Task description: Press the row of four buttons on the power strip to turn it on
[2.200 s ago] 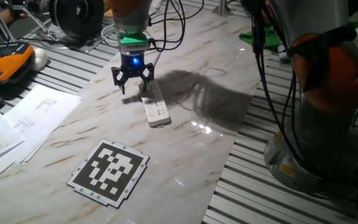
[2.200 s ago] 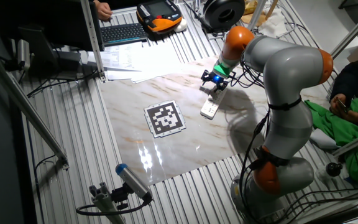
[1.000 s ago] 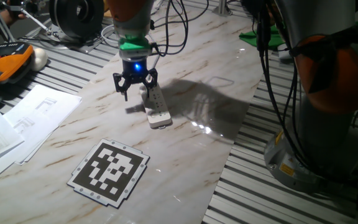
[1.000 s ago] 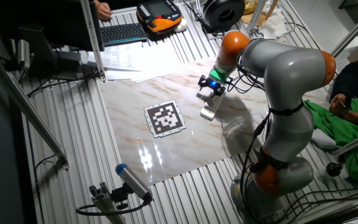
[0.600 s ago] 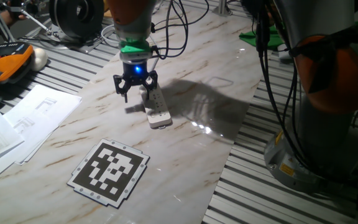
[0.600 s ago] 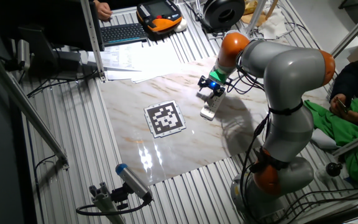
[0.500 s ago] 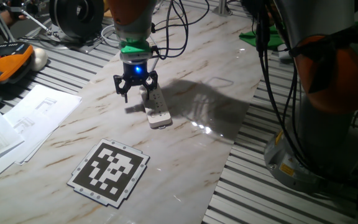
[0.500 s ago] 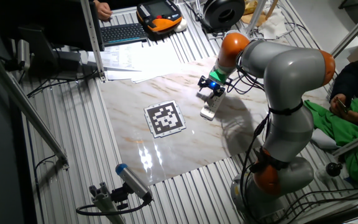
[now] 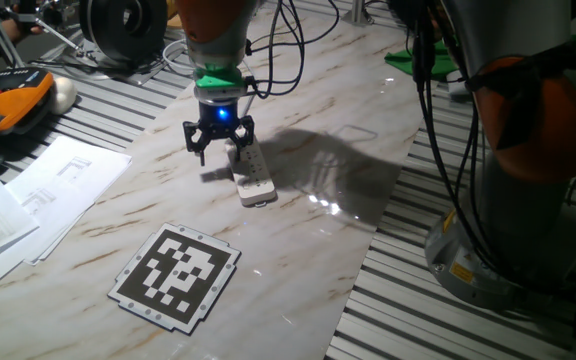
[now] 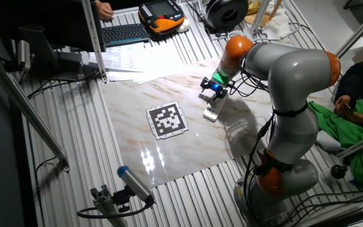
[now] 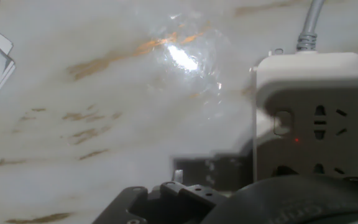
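One fixed view: power strip (image 9: 250, 172) lies flat on the marble counter (image 9: 308, 250), long axis running from the cord end, up under the gripper (image 9: 219, 147), down toward the camera and a bit right. Gripper hangs over the cord end, offset slightly left of the strip's centre line. Prongs spread with visible gaps between them, so it's open and gripping nothing. Can't tell from here whether a tip touches the strip. Marker board (image 9: 176, 275) sits well apart, nearer the camera.

Other fixed view: same layout. Gripper (image 10: 212, 89) sits above the far end of the power strip (image 10: 212, 111); the strip runs away from it toward the near counter edge. Marker board (image 10: 167, 120) is to the strip's left, apart. Too small to resolve finger detail or buttons.

Hand view: power strip (image 11: 312, 115) fills the right side, cord (image 11: 309, 25) leaving at the top. One small button (image 11: 282, 122) shows on its left margin beside the socket holes, with a small red light (image 11: 297, 140) near it. The other buttons aren't visible; presumably lower down the strip, hidden behind the dark gripper body at the bottom. Fingertips aren't clear in this view.

Judgement: the button row follows the strip's long axis along the edge nearest the gripper, so the next move is a small sideways shift onto that edge, then stepping down the length away from the cord.
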Motion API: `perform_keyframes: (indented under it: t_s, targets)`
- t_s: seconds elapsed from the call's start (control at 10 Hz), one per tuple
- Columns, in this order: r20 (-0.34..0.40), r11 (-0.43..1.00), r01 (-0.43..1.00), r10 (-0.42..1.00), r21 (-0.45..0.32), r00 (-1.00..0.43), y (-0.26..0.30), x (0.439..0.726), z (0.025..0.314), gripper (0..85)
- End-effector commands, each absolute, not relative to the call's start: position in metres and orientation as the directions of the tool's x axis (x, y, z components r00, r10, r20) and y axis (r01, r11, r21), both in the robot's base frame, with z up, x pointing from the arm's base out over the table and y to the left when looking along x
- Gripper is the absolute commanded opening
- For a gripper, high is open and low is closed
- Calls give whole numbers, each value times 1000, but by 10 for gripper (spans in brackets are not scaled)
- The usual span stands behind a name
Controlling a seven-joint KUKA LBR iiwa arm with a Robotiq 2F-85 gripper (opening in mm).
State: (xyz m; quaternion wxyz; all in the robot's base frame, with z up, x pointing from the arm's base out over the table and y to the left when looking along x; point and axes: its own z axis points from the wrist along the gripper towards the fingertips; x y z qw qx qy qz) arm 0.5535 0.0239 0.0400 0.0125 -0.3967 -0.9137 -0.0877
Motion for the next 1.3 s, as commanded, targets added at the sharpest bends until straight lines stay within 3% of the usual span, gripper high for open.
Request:
perform_keyframes:
  t_s: [0.0,0.5,1.2]
  targets:
    - [105,665,733,726,143,-680,24,553,44,680]
    - [118,651,752,742,109,-660,33,541,68,680]
    - [89,642,757,753,119,-652,46,527,56,680]
